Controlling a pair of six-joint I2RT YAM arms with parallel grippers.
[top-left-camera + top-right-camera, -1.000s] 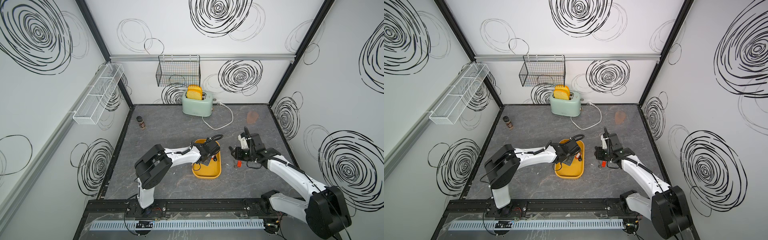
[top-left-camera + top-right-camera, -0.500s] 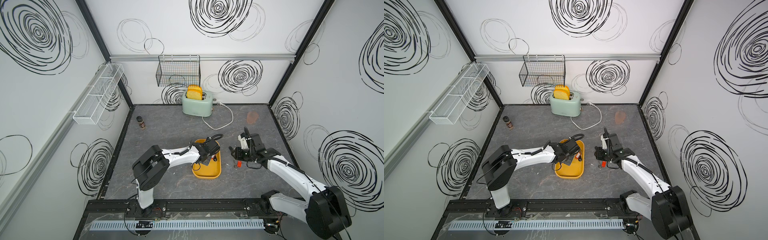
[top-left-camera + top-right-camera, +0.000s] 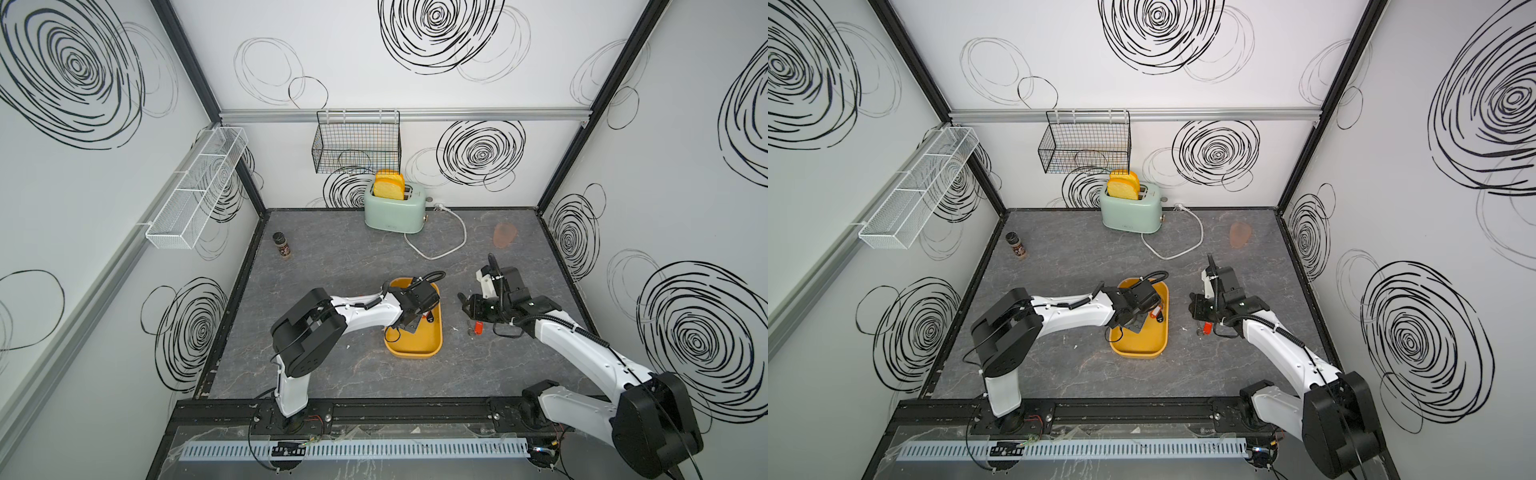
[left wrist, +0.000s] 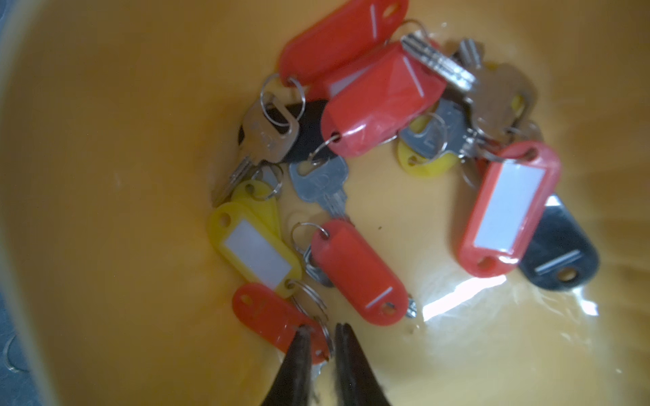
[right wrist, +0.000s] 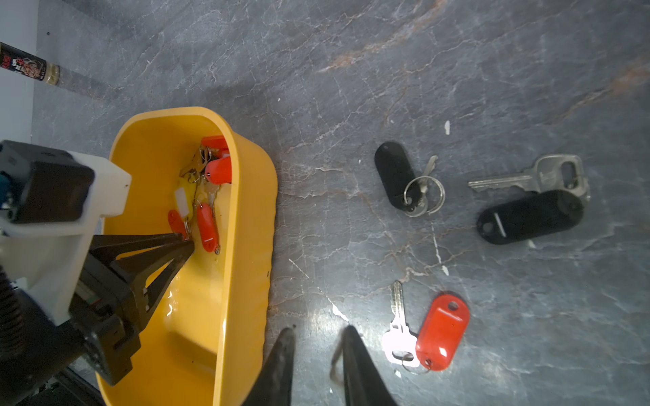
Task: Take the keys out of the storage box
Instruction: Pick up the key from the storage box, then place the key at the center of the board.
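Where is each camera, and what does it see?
Top views: high up front, looking down; left arm, right arm, storage box, toaster show.
Left wrist: over the box, facing the keys; left hand tips show.
Right wrist: beside the box, facing tabletop keys; right hand tips show.
Both wrist views share the box's keys.

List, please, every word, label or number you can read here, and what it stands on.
Nothing can be read for certain.
Label print on the spice jar: blurred.
Small front mark on the toaster: too small.
Stamped marks on the keys: blurred.
White inserts in the key tags: blank.
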